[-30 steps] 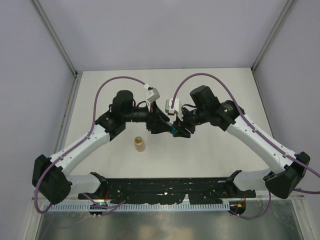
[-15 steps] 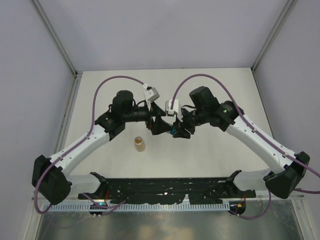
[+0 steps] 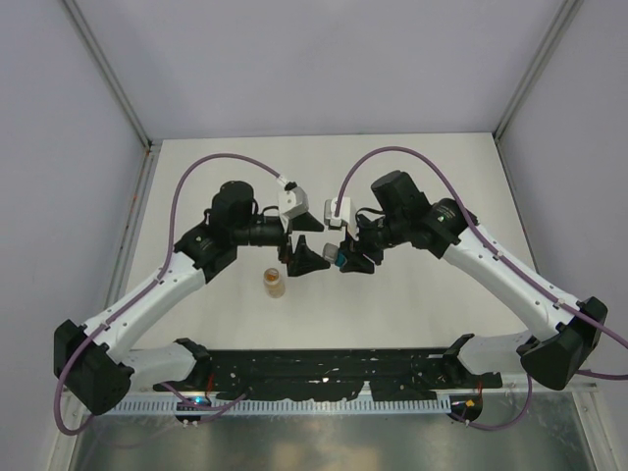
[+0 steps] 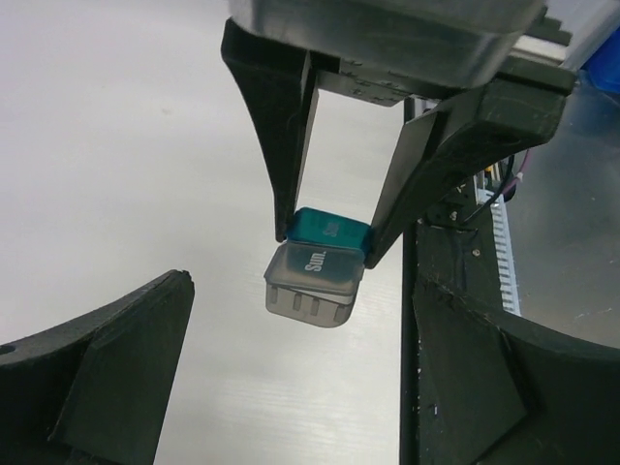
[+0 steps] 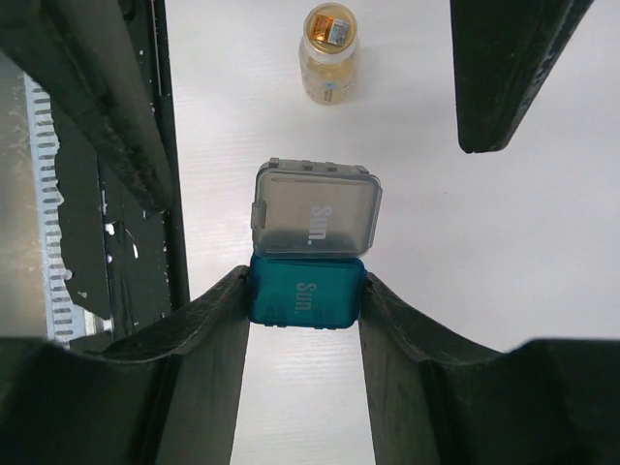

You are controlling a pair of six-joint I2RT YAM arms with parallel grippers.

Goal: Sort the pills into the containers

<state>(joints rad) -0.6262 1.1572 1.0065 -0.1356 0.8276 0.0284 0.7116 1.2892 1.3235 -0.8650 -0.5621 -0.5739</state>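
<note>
The containers are a grey box (image 5: 316,210) and a teal box (image 5: 306,289) joined side by side, both marked "Sun." with lids closed. My right gripper (image 5: 306,291) is shut on the teal box, and the grey one sticks out past its fingertips. In the left wrist view the teal box (image 4: 327,226) and grey box (image 4: 315,281) hang between the right gripper's fingers (image 4: 281,145). My left gripper (image 4: 300,387) stands wide open, a short way back from the grey box and touching nothing. From above, the two grippers (image 3: 306,257) (image 3: 343,259) face each other. No pills show.
A small clear vial (image 3: 274,283) with an orange-brown top stands on the white table near the left gripper; the right wrist view shows the vial (image 5: 329,53) beyond the grey box. The black rail (image 3: 324,368) runs along the near edge.
My left gripper has opened fully and drawn back to the left, away from the boxes. The right gripper has kept its hold on the teal box and stayed in place.
</note>
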